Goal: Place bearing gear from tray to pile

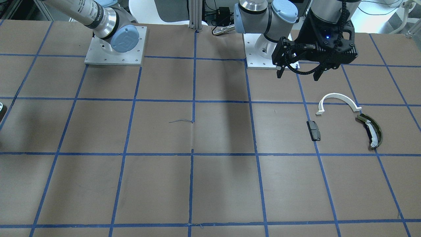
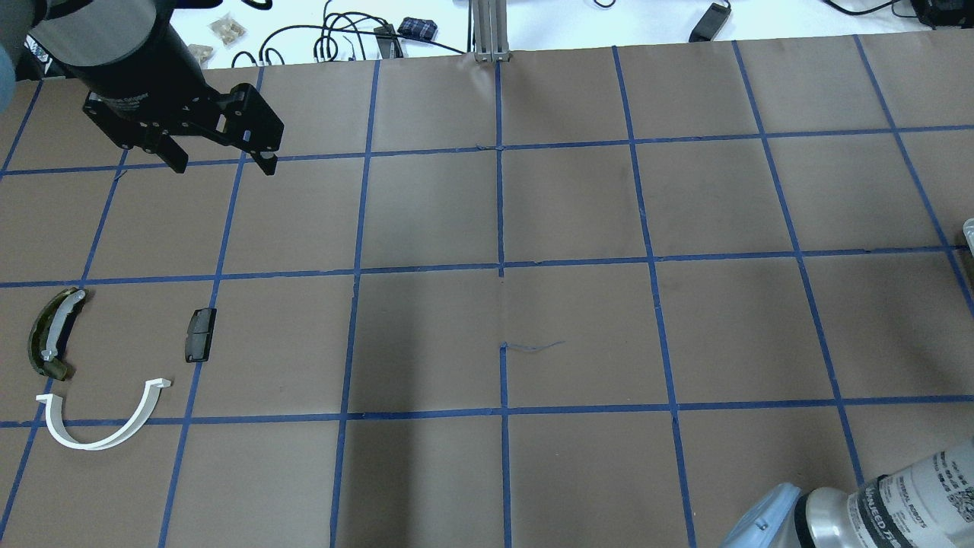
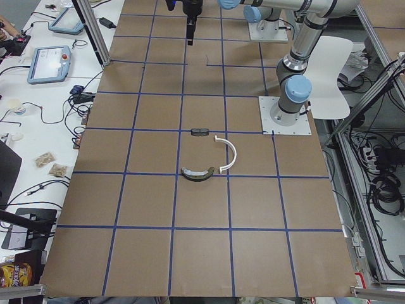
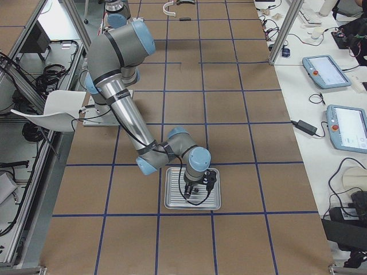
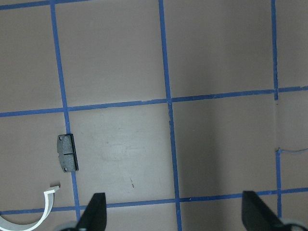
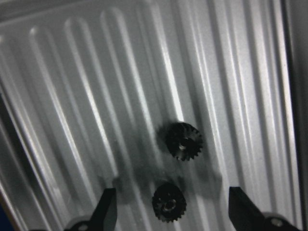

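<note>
Right end effector (image 4: 197,191) — low over tray (image 4: 172,201)

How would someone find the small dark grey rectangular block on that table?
On the brown table gridded with blue tape, look to the robot's left side, where three loose parts lie. The small dark grey rectangular block sits on a tape line, next to a thin white half-ring arc and an olive-green curved piece with white strip. It alone is straight and dark; both neighbours curve.

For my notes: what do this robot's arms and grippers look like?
The left arm and right arm are silver-grey tubes with light-blue joint caps; the right one carries black lettering. The left gripper and right gripper are black and two-fingered. A black cable loops under the left one, below a small blue light.
</note>
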Motion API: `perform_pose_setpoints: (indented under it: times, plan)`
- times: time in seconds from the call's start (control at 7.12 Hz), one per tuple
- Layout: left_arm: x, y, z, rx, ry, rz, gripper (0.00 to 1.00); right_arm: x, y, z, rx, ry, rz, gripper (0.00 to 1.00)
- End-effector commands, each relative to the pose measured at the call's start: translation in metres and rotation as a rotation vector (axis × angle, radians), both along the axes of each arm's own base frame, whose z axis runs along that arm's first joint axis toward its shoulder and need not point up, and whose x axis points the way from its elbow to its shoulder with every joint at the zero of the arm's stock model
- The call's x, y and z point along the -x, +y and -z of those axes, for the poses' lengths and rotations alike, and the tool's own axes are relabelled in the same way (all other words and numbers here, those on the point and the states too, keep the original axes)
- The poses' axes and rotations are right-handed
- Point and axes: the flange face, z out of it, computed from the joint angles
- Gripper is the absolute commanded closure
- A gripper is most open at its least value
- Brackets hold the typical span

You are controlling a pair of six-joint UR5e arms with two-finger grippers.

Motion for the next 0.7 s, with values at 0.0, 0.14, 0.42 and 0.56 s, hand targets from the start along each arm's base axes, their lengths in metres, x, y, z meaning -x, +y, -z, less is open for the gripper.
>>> perform_pose_setpoints:
  times: [0.0,0.14,0.42,0.56]
  plan:
    - [-0.0003,-0.0006,0.0004,0.000,0.001,0.000,0.00,-0.0003,-0.0004,0.0016,0.006,-0.001,0.022,0.38]
    - [-0.0003,-0.0007,-0.0004,0.001,0.001,-0.002,0.00,-0.0009,0.0002,0.0005,0.004,-0.002,0.023,0.47]
    - [-0.0003,-0.0007,-0.0004,0.001,0.001,-0.002,0.00,-0.0019,0.0009,-0.0014,0.000,-0.006,0.025,0.51]
    - [-0.0003,-0.0007,-0.0004,0.001,0.001,0.000,0.00,-0.0020,0.0010,-0.0012,-0.001,-0.008,0.025,0.52]
